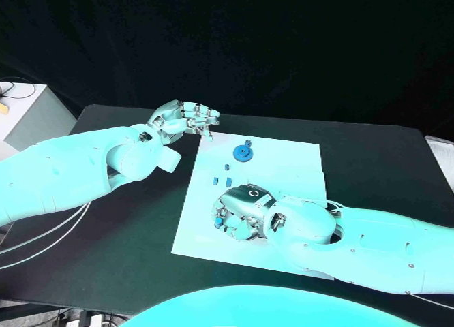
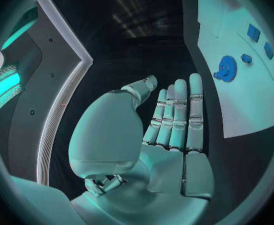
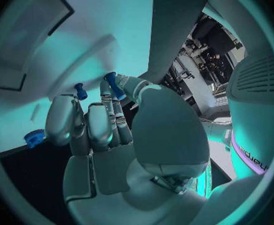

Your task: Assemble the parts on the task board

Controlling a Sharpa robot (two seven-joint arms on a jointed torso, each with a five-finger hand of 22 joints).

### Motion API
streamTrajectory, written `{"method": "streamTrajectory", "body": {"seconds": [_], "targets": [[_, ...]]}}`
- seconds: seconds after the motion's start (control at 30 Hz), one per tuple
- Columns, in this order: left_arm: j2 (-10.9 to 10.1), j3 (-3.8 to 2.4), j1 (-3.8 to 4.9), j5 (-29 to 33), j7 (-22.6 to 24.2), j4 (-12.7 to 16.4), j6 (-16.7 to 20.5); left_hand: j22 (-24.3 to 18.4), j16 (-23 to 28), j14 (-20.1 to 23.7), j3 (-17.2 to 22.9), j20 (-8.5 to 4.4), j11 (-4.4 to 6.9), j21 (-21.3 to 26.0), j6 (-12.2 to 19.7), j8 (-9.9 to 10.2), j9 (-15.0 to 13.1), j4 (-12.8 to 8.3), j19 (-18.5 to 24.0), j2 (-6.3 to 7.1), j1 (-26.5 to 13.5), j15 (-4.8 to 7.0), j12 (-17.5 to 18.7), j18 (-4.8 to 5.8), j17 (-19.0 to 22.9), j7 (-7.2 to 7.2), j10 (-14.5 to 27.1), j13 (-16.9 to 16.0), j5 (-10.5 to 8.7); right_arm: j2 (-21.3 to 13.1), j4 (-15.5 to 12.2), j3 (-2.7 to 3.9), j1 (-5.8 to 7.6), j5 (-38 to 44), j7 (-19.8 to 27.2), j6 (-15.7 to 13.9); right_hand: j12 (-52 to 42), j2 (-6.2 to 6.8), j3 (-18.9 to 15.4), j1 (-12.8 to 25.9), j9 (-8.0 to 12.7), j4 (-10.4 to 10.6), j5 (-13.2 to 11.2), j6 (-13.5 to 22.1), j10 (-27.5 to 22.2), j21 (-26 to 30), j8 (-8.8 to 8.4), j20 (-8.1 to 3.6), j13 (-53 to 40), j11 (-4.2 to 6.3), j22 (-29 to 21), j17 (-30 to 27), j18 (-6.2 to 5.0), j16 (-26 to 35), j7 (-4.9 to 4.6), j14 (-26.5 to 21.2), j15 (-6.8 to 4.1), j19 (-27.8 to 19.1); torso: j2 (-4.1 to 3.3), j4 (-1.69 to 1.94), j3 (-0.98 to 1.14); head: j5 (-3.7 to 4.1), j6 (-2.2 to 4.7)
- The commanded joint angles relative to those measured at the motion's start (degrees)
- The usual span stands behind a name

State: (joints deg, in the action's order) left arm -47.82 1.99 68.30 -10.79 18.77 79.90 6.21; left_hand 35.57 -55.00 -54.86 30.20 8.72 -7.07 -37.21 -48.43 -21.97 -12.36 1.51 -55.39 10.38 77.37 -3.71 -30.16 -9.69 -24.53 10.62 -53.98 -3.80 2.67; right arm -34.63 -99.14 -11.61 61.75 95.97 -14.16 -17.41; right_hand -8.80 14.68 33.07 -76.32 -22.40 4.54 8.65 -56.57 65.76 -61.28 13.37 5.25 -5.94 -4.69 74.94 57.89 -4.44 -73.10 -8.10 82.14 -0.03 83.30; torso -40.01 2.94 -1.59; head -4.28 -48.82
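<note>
Black worktop (image 1: 384, 163) holds the white task board (image 1: 286, 163). Left hand (image 1: 185, 119) waits empty, fingers apart, just off its corner. Right hand (image 1: 245, 212) pinches a blue part (image 3: 114, 84) over the board, probably to fit it.

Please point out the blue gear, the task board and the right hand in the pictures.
blue gear (image 1: 245, 152): head view, on the gear's round face.
task board (image 1: 291, 163): head view, on a bare white part near its far right corner.
right hand (image 1: 245, 211): head view, on the back of the hand.
</note>
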Motion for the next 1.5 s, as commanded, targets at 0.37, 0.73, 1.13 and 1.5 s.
{"method": "streamTrajectory", "body": {"seconds": [0.37,0.73,1.13,1.5], "targets": [[-0.13,-0.03,0.02,-0.54,-0.31,0.18,-0.92,0.08,-0.22,0.24,0.13,0.24,-0.37,-0.24,-0.06,0.07,0.07,0.26,0.26,0.11,0.18,0.04,0.21,-0.67,-0.08,0.52,-0.06,-0.05,0.24,-0.91,-0.74,-0.09,-0.13,1.1,-2.63,-4.06,-3.2,0.02,-9.24,-2.53,1.56,-0.16,0.27,3.12,-9.87,16.64,-3.99,1.54,1.14,-1.45,2.01,-11.83,-2.81,4.97,-0.05,-7.66,1.39,-5.22,0.02,0.02,-0.01,0.19,0.28],[-0.18,-0.03,0.02,-0.62,-0.39,0.05,-1.45,0.09,-0.26,0.31,-0.12,0.3,-0.43,-0.2,-0.06,0.04,0.09,0.52,0.33,0.26,-0.21,-0.03,0.32,-0.65,-0.13,0.56,-0.08,-0.07,0.22,-3.13,-2.16,-0.04,-0.07,-1.05,-1.1,-11.21,-11.38,-2.69,-21.07,-8.76,3.15,4.73,0.85,5.3,-16.13,20.88,-7.04,2.09,0.71,-1.9,0.63,-15.98,-3.33,4.0,-0.06,-9.8,1.85,-5.87,0.03,-0.03,0.0,0.49,0.78],[-0.47,0.04,0.0,-0.47,0.32,-0.05,-1.16,0.09,-0.27,0.35,-0.19,0.33,-0.42,-0.17,-0.04,0.03,0.11,0.55,0.38,0.34,-0.25,-0.05,0.37,-0.65,-0.15,0.53,-0.09,-0.08,0.23,-15.09,-5.04,0.46,4.7,-34.22,14.81,-7.54,-13.17,-2.97,-14.0,-10.23,4.46,8.84,-0.44,0.76,-5.21,2.73,-6.39,0.68,2.24,-0.68,6.17,-4.44,-0.62,-2.44,-1.64,-0.86,0.47,0.85,0.1,-0.29,0.0,3.43,3.1],[-0.71,0.18,-0.57,-0.21,0.97,0.06,-0.53,0.08,-0.27,0.38,-0.2,0.34,-0.41,-0.15,-0.02,0.03,0.12,0.56,0.41,0.35,-0.26,-0.05,0.38,-0.65,-0.15,0.51,-0.12,-0.09,0.23,-27.0,-5.81,0.43,7.26,-44.86,13.64,-1.87,-46.81,-0.43,-17.19,-4.71,3.27,11.01,2.77,-2.59,5.86,-15.77,-2.94,-2.17,-34.06,2.81,12.13,12.63,2.21,-9.66,1.47,4.06,-2.38,4.48,0.83,-0.72,0.37,6.32,2.87]]}}
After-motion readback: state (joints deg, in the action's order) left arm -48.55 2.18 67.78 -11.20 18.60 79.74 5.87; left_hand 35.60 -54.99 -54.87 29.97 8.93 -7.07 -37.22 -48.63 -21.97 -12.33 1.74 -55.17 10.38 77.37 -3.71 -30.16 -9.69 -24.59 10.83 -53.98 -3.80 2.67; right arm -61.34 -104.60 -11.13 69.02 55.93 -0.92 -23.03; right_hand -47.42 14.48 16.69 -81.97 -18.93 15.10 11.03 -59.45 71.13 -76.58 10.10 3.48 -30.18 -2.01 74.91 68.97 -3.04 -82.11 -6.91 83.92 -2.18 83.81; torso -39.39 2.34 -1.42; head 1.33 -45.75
